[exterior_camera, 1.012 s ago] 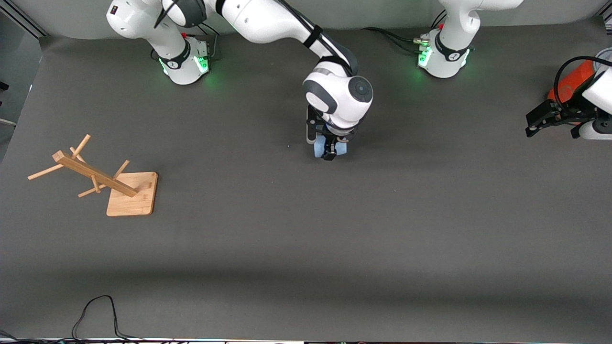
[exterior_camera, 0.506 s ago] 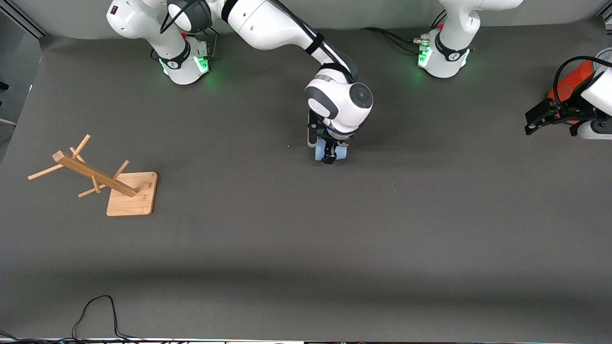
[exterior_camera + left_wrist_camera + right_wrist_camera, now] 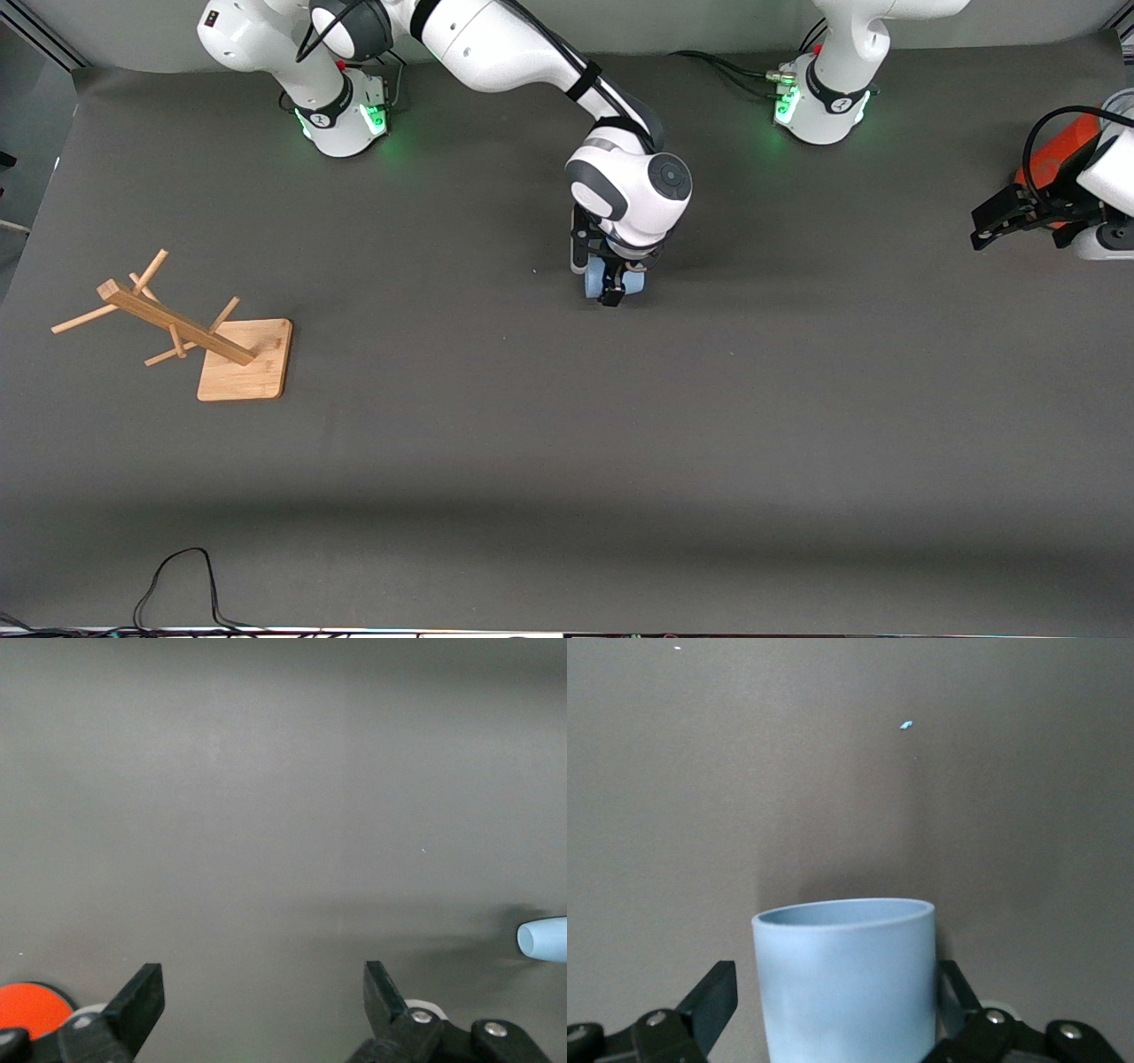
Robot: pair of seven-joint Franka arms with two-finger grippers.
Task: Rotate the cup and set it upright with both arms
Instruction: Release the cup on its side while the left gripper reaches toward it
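Cup (image 3: 846,979): pale blue, plain, on its side between right hand's (image 3: 833,1010) spread fingers; left hand (image 3: 257,1014) open, empty.

cup (image 3: 846,979) pale blue, plain | table (image 3: 567,425) dark grey | rack (image 3: 190,332) light wood, probably bamboo

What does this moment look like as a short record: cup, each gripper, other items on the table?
cup: pale blue, on its side on the mat, mouth sideways, mid-table
right gripper: jaws open either side of the cup, not clamping
left gripper: jaws open, empty, waiting at the left arm's end of the table
wooden rack: at the right arm's end
orange cylinder: beside the left gripper
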